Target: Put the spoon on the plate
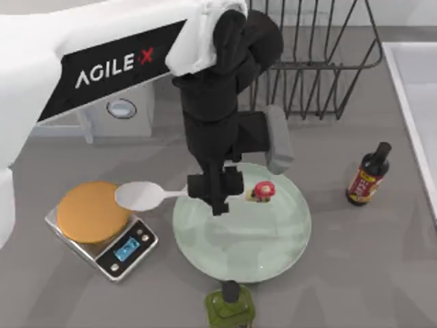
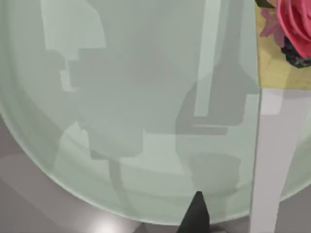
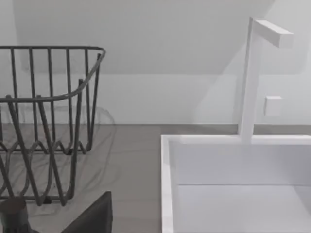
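Observation:
Over the left part of the pale mint-green plate [image 1: 273, 239] my left gripper [image 1: 216, 192] is shut on the thin handle of the white spoon [image 1: 141, 196]. The spoon lies level. Its oval bowl reaches past the plate's left rim toward the scale, and its pink rose charm [image 1: 261, 190] hangs above the plate. The left wrist view has the handle [image 2: 271, 160] and the charm [image 2: 291, 24] close over the glossy plate [image 2: 121, 97]. My right gripper [image 3: 95, 218] is parked off to the right, facing the rack and the sink.
A silver scale [image 1: 123, 249] topped by an orange disc [image 1: 91, 212] stands left of the plate. A green bottle [image 1: 231, 307] sits at the plate's front rim and a dark sauce bottle [image 1: 367, 176] to its right. A wire rack [image 1: 321, 61] is behind, a white sink [image 1: 418, 96] at right.

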You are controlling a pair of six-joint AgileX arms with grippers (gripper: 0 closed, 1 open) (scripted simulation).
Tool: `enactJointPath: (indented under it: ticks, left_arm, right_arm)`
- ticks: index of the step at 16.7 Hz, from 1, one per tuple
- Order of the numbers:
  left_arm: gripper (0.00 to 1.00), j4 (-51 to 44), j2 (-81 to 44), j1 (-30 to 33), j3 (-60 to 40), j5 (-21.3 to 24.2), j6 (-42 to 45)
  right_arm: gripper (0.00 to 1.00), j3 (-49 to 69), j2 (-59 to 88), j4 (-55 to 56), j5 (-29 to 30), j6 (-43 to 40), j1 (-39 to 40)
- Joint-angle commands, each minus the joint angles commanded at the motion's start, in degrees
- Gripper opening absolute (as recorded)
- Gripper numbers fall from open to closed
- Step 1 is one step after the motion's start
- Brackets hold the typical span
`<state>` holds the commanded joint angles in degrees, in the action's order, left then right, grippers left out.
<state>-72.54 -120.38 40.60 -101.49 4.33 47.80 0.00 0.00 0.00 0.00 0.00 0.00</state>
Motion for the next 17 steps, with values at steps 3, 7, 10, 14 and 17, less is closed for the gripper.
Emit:
enactJointPath:
  ticks: [3, 7, 10, 14, 17]
  left_arm:
    - [0.0, 2.9, -5.4, 3.9, -3.9, -2.9, -3.5]
    - [0.0, 3.6, -6.6, 4.5, -4.5, -3.7, -4.3]
    - [0.0, 3.6, -6.4, 4.2, -4.3, -3.6, -4.1]
    - [0.0, 3.9, -7.8, 4.7, -4.6, -3.3, -4.2]
    - [0.0, 4.1, -9.3, 5.3, -4.9, -2.4, -4.3]
  right_arm:
    - [1.0, 0.0, 0.0, 0.0, 0.0, 0.0, 0.0]
    - [1.0, 0.0, 0.0, 0.0, 0.0, 0.0, 0.0]
    - [1.0, 0.0, 0.0, 0.0, 0.0, 0.0, 0.0]
    - [1.0, 0.0, 0.0, 0.0, 0.0, 0.0, 0.0]
    - [1.0, 0.0, 0.0, 0.0, 0.0, 0.0, 0.0]
